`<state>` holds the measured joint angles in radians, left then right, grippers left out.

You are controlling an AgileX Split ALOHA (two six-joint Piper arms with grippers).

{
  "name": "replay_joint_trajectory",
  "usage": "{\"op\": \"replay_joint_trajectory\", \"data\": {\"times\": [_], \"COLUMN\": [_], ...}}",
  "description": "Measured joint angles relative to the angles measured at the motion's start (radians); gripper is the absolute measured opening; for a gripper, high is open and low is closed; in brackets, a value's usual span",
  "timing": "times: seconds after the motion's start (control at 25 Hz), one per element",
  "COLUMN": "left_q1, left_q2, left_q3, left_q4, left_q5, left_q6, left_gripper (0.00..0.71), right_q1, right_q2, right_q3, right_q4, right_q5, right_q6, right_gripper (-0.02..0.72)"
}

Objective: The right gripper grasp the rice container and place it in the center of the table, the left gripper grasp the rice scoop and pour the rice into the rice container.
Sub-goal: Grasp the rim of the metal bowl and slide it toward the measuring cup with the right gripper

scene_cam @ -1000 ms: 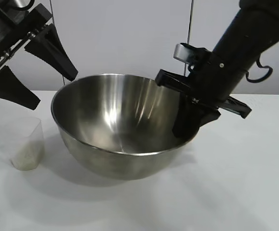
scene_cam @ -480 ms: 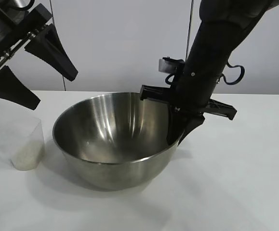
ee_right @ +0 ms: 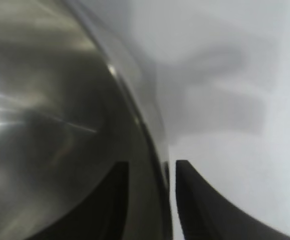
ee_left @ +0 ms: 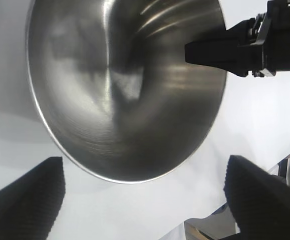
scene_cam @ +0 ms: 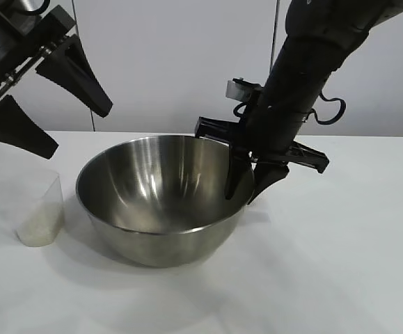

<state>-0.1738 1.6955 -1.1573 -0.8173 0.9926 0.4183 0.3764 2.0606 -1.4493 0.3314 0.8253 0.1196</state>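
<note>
The rice container [scene_cam: 159, 209], a large shiny steel bowl, sits flat on the white table [scene_cam: 326, 264]. My right gripper [scene_cam: 241, 198] straddles its right rim, one finger inside and one outside. In the right wrist view the gripper [ee_right: 152, 167] is open, with gaps between the fingers and the rim [ee_right: 145, 130]. The rice scoop [scene_cam: 41, 209], a small clear cup with rice [scene_cam: 37, 228] in its bottom, stands left of the bowl. My left gripper [scene_cam: 79, 132] hangs wide open above the scoop, holding nothing. Its wrist view looks down into the bowl [ee_left: 124, 90].
A plain white wall [scene_cam: 187, 62] rises behind the table. White tabletop shows in front of and to the right of the bowl. In the left wrist view the table's edge [ee_left: 205, 220] runs close behind the left gripper's fingers.
The bowl, tilted and held up by the right gripper, came down leftward and now rests flat. The right gripper's jaws have parted from the rim. The left arm has not moved.
</note>
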Motion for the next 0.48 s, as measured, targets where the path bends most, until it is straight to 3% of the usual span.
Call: {"op": "replay_joint_trajectory", "data": {"times": [0.16, 0.48], "left_q1": [0.000, 0.000], "left_q2": [0.000, 0.000], "left_q3": [0.000, 0.000], "left_q4": [0.000, 0.000], "left_q5": [0.000, -0.002], "left_q6": [0.000, 0.000], "left_gripper": [0.623, 0.623], "right_q1": [0.000, -0.049], "right_q2": [0.000, -0.047], "right_q3": [0.000, -0.071], "right_q4": [0.001, -0.042], "right_q5": [0.009, 0.054], "right_q6": [0.000, -0.001], "right_gripper": [0.419, 0.433]}}
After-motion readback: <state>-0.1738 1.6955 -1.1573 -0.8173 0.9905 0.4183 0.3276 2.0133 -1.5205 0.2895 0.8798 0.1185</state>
